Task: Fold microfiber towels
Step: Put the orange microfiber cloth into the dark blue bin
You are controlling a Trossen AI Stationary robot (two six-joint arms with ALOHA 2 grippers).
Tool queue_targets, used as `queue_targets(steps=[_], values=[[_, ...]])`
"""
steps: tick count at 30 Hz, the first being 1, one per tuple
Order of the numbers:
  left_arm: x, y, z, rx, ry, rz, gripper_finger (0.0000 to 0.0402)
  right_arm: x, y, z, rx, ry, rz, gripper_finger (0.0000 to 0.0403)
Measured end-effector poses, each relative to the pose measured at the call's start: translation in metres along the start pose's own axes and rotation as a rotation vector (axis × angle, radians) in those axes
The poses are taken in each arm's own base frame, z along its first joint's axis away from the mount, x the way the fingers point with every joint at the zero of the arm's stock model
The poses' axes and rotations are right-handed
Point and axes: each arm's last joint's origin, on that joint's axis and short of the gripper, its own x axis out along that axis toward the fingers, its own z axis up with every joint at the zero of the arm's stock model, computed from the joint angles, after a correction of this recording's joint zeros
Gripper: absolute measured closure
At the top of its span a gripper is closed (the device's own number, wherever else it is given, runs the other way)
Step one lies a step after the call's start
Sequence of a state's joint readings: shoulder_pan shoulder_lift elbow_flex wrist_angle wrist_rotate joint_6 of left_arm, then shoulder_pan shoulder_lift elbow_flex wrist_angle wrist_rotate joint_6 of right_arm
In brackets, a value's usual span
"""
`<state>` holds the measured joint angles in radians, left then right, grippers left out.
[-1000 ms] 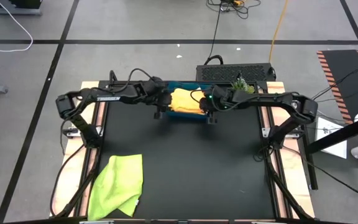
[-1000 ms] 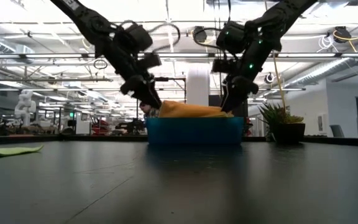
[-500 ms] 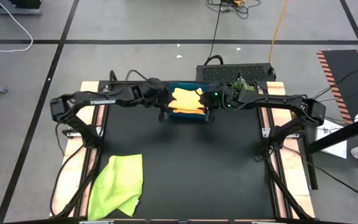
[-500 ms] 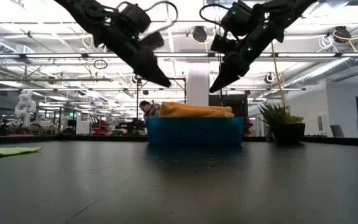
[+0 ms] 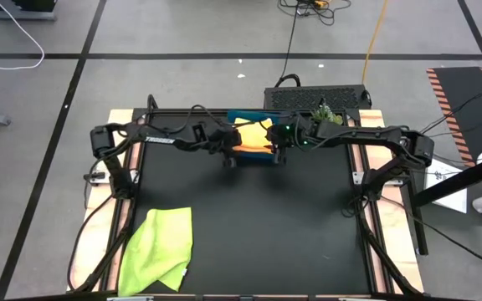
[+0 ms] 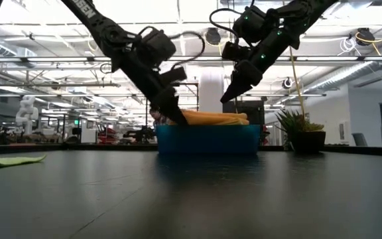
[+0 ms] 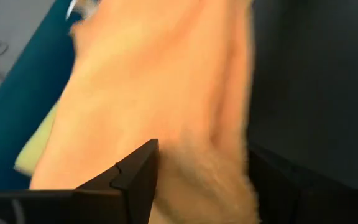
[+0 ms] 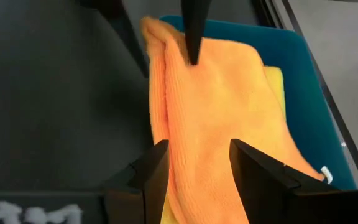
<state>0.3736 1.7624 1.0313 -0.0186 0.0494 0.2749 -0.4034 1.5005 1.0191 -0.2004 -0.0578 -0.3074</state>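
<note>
We start with the black table point(image 5: 249, 226), which both arms reach across to its far edge. There the blue tray point(image 6: 207, 139) sits, and in it lies a folded orange towel point(image 8: 210, 106) on top of a yellow towel point(image 8: 277, 84), whose edge peeps out beside and beneath it. Near the table's front left corner a lime green towel point(image 5: 159, 249) lies loose and rumpled, one corner turned over, well apart from the tray and from both arms.

By our reading the task is partly done: two towels are stacked in the tray, and the green one is left to fold (we see no other loose cloth on the table). The orange towel looks a bit humped along one side, so it may need tidying first.

The left gripper point(image 6: 168, 114) is down at the tray's left end, right at the orange towel; in its wrist view its fingers stand apart with orange cloth between and ahead of them, so we call the jaws open, not pinched on the cloth, though whether a finger touches it we cannot tell. The right gripper point(image 6: 229, 89) hangs above the tray's right end, clear of the towel, its jaws parted and holding nothing.
</note>
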Motion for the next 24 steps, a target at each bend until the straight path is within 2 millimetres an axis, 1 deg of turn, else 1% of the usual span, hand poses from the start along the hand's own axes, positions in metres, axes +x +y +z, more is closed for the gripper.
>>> queue_targets(steps=[3,6,17,19,22,24], values=[[0.007,0.006,-0.006,-0.015,0.024,0.040,0.0183,0.000,0.000,0.000,0.000,-0.003,-0.001,0.0241],[0.008,0.010,-0.008,-0.035,0.028,0.069,0.0183,0.000,0.000,0.001,-0.001,-0.006,-0.002,0.0241],[0.006,0.014,-0.001,0.011,-0.036,0.099,0.0183,0.000,0.000,0.000,0.000,-0.001,0.000,0.0241],[0.001,0.015,0.003,0.014,-0.050,0.104,0.0183,0.000,0.000,0.000,0.000,-0.002,0.000,0.0241],[-0.013,0.017,0.014,0.020,-0.116,0.124,0.0183,0.000,0.000,0.000,-0.001,-0.004,-0.001,0.0241],[-0.020,0.018,0.018,0.020,-0.133,0.139,0.0183,0.000,0.000,0.001,-0.001,-0.009,-0.003,0.0241]])
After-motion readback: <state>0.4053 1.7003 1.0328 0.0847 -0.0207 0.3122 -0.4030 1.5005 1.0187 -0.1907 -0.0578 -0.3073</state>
